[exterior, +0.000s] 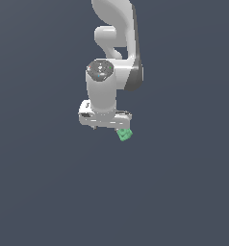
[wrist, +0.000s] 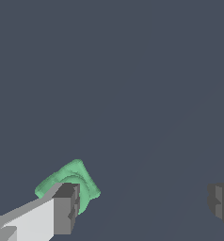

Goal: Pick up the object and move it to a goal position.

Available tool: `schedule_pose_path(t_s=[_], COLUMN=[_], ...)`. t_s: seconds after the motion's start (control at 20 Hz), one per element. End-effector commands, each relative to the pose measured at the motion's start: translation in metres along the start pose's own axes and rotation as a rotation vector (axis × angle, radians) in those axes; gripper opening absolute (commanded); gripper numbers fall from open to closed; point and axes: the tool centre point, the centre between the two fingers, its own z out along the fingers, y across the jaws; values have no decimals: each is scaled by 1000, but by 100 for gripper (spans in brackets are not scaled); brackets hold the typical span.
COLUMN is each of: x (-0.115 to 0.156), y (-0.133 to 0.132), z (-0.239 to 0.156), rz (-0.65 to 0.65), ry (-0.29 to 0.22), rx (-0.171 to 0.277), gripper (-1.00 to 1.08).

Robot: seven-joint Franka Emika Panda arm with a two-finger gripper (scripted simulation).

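In the exterior view, the white Franka arm hangs down over a plain dark grey-blue surface (exterior: 49, 192), its wrist pointing downward. The white two-fingered gripper (exterior: 106, 126) sits at the bottom of the arm, seen nearly from above, so its fingers are mostly hidden under the hand. The small bright green lumpy object (exterior: 124, 134) peeks out just below the gripper's end toward the exterior view's right, touching or nearly touching it. No goal marker shows anywhere.

In the wrist view, the gripper (wrist: 142, 202) is spread wide: one grey-padded finger (wrist: 67, 207) stands at one side and the other pad (wrist: 221, 203) well apart at the opposite edge, with bare surface between them. The green object (wrist: 69, 181) lies right against the first finger, partly behind its pad and to the outer side of it rather than in the gap. So the jaws hold nothing, and the object appears to rest on the surface just beside one fingertip. A curved ridge, seemingly part of its ring-like hollow, faces the camera.

The piece looks small, rigid and probably light, with rounded lumps that could let it twist or slip out under a pinch. I would judge the best hold to be across its narrow body, pads on the flattest opposing sides, after shifting the gripper sideways to centre it.
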Motion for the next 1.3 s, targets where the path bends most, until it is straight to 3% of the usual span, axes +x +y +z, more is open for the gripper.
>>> schedule_pose_path(t_s=[0.0, 0.4, 1.25], x=[0, -10, -69], y=[-1, -16, -81], z=[0, 13, 66], rz=[-4, -91, -493], ry=[1, 11, 61], rx=[0, 0, 1], gripper=[100, 100, 100])
